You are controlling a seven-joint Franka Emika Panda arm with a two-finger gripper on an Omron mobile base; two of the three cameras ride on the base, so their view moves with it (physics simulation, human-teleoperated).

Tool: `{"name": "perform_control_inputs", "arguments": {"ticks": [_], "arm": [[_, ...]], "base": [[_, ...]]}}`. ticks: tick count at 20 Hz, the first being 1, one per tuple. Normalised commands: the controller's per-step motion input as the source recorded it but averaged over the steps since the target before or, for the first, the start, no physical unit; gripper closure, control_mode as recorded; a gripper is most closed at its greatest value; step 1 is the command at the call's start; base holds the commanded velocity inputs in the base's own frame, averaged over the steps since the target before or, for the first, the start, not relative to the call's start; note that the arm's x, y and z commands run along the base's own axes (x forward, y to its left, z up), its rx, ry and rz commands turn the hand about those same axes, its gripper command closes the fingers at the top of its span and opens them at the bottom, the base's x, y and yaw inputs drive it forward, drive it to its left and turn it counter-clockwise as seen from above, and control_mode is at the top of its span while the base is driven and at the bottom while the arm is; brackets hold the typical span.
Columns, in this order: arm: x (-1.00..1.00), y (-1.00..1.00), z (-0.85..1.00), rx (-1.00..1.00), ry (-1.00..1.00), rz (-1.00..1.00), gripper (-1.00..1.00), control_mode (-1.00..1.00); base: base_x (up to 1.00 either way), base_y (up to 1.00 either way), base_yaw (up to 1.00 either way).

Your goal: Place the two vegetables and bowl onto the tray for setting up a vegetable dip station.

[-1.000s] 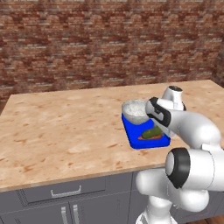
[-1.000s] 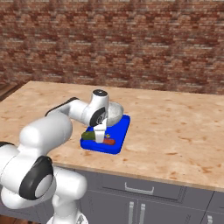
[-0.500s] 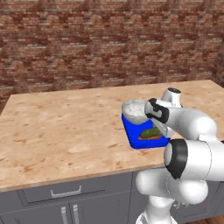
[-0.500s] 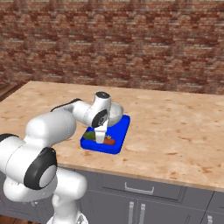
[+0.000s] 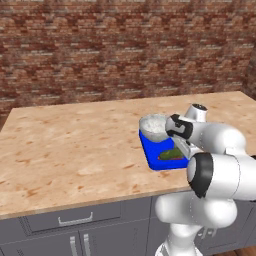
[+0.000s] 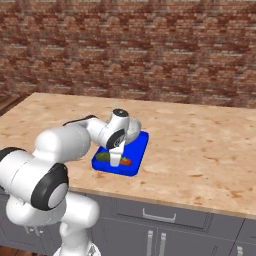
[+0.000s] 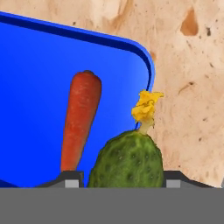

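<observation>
The blue tray (image 5: 148,148) (image 6: 138,148) lies on the counter near its front edge. At the tray's far end sits the speckled bowl (image 5: 154,127) (image 6: 134,131). An orange carrot (image 7: 81,122) (image 6: 125,161) rests flat on the tray floor (image 7: 35,87). My gripper (image 7: 122,179) (image 6: 115,161) (image 5: 184,149) points down over the tray's near end. It is shut on the stubby green cucumber (image 7: 127,162) (image 6: 103,156) (image 5: 171,154), which fills the gap between the fingertips. The cucumber's yellow flower tip points toward the tray's rounded corner. Whether the cucumber touches the tray floor I cannot tell.
Light wood counter (image 5: 75,145) (image 6: 200,145) stretches wide to the left and right of the tray. A brick wall (image 5: 125,50) stands behind it. Grey drawers (image 5: 75,220) run below the front edge.
The hand stays low over the tray's near end with the cucumber between its fingers. The arm's elbow has swung round a little. Bowl and carrot have not moved.
</observation>
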Motion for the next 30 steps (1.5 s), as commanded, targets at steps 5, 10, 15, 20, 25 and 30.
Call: {"name": "perform_control_inputs", "arguments": {"ticks": [5, 10, 15, 20, 25, 30], "arm": [[0.09, 0.0, -0.13, 0.01, 0.0, -0.01, 1.0, -1.0], [0.11, 0.0, -0.14, 0.0, 0.0, -0.01, 1.0, -1.0], [0.12, 0.0, -0.15, 0.0, 0.0, -0.02, 1.0, -1.0], [0.13, 0.0, -0.15, 0.0, 0.0, -0.01, 1.0, -1.0], [0.13, 0.0, -0.14, 0.0, 0.0, 0.0, 1.0, -1.0], [0.11, -0.01, -0.13, 0.0, 0.0, 0.0, 1.0, -1.0]], "base": [[0.0, 0.0, 0.0], [0.0, 0.0, 0.0], [0.0, 0.0, 0.0], [0.0, 0.0, 0.0], [0.0, 0.0, 0.0], [0.0, 0.0, 0.0]]}}
